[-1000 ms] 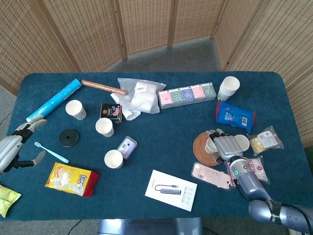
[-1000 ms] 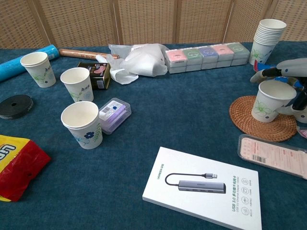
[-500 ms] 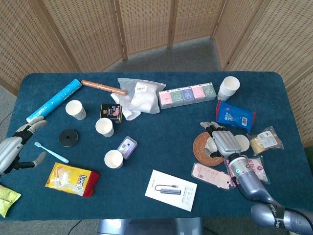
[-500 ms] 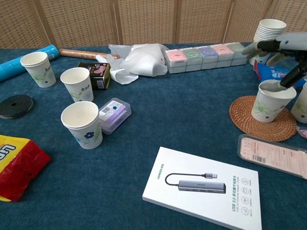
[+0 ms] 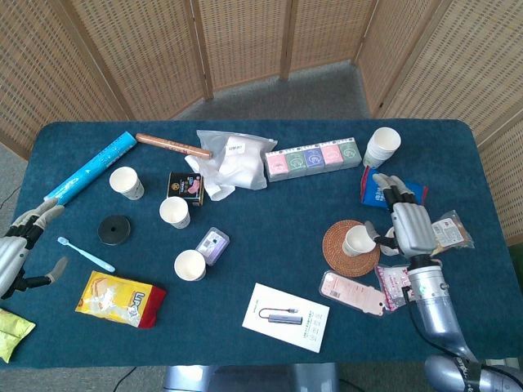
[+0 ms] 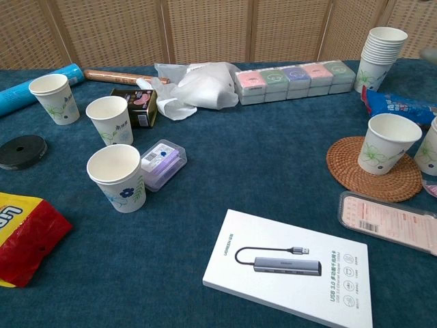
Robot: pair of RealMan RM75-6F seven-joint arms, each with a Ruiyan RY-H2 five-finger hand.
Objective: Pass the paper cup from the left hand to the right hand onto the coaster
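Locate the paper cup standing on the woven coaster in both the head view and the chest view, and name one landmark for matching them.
Head view: the paper cup stands right of centre on the coaster, just left of the right robot hand.
Chest view: the paper cup is at the right edge, mid-height, upright on the coaster.
Shared landmark: the stack of paper cups behind it.

Woven rattan folding screens in pale wooden frames ring a table draped in dark blue cloth, with grey carpet visible beyond in soft, even light.
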